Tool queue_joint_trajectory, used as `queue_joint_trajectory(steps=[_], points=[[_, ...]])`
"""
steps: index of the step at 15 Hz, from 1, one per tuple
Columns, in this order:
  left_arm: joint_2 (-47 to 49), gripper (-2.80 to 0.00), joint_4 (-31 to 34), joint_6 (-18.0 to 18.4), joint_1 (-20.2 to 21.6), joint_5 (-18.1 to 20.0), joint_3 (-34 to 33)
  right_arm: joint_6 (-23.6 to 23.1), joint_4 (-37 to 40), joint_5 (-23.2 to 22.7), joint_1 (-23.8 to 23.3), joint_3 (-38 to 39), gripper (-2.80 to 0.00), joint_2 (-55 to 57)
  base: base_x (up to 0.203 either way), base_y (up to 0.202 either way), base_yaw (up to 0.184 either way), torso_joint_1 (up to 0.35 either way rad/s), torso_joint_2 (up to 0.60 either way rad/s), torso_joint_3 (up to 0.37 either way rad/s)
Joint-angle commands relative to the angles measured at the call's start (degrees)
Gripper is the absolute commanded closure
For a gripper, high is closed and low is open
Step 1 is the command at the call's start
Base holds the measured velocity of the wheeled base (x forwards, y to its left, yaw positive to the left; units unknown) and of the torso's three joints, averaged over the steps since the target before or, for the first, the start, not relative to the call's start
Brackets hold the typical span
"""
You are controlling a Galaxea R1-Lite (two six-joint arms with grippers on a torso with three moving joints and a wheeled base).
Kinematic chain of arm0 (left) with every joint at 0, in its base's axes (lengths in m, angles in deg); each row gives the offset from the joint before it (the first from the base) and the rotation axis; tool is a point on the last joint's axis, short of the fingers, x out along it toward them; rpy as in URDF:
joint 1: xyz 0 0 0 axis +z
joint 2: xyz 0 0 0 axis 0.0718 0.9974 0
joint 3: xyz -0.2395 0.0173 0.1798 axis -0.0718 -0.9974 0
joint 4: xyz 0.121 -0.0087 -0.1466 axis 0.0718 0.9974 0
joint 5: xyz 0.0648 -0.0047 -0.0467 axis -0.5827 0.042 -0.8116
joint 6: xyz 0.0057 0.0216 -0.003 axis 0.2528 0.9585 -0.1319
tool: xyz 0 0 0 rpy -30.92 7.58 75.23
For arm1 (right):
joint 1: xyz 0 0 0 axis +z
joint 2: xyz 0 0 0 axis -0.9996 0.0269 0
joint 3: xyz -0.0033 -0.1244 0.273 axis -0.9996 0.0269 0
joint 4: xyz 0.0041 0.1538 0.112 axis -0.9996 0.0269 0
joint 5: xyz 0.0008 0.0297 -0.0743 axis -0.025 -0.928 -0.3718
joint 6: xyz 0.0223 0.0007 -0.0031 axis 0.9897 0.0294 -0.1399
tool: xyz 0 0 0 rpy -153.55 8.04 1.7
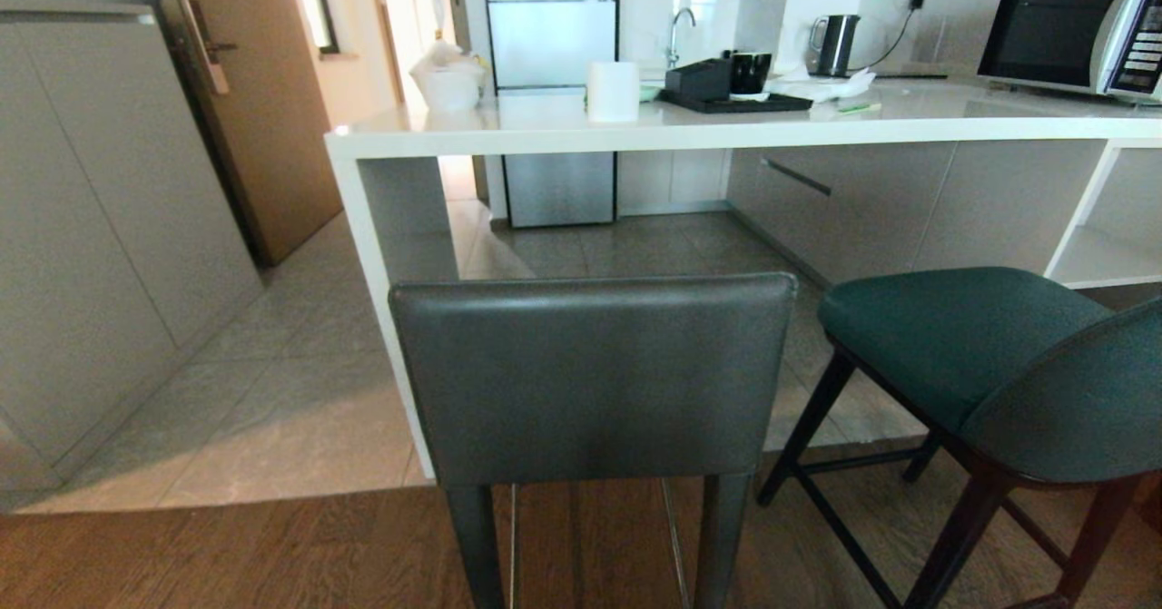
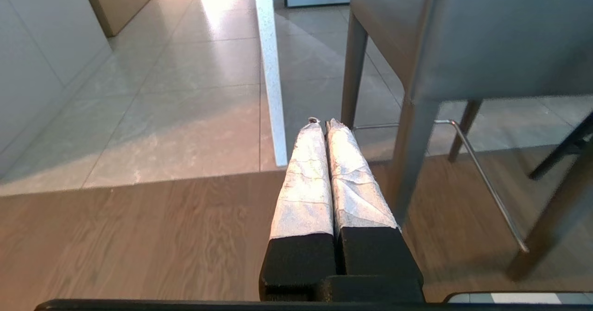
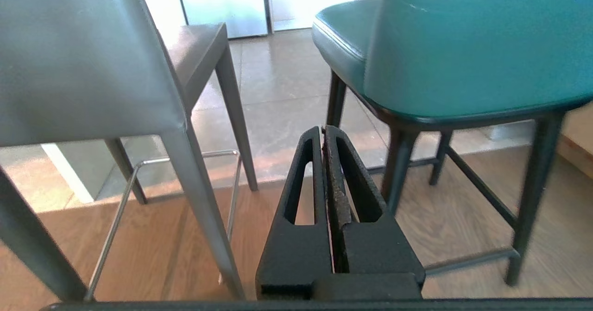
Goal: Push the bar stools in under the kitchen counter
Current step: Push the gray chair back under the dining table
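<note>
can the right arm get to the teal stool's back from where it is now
Probably yes: the shut right tool hangs low, just behind the teal stool, with nothing between; the grey stool stands off to one side.

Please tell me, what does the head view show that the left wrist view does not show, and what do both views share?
Only the head view shows the kitchen counter top with a microwave, a kettle and a white roll on it, and the teal stool's seat.

Only the left wrist view shows the left tool, shut, low above the wood floor, and the grey stool's metal footrest.

Both show the grey stool standing just outside the counter's white panel leg.
</note>
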Motion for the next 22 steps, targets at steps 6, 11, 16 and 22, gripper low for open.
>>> queue_joint_trajectory(steps=[6,11,16,22], points=[[-0.1,0.0,0.0,0.0,-0.1,0.0,-0.2,0.0,0.0,0.0,0.0,1.3,0.0,0.0,0.193,0.0,0.002,0.003,0.0,0.002],[-0.2,0.0,0.0,0.0,0.0,0.0,-0.2,0.0,0.0,0.0,0.0,1.3,0.0,0.0,0.194,0.0,0.001,0.004,0.0,0.004],[-0.2,0.0,0.1,-0.1,0.1,-0.2,-0.2,0.0,0.0,0.0,0.0,1.3,0.0,-0.1,0.063,0.0,0.001,0.002,0.0,0.0],[5.2,0.0,-0.4,0.7,0.2,3.2,7.9,0.0,0.6,-2.2,0.0,-5.4,0.0,4.2,0.0,0.0,0.0,0.0,0.0,0.0]])
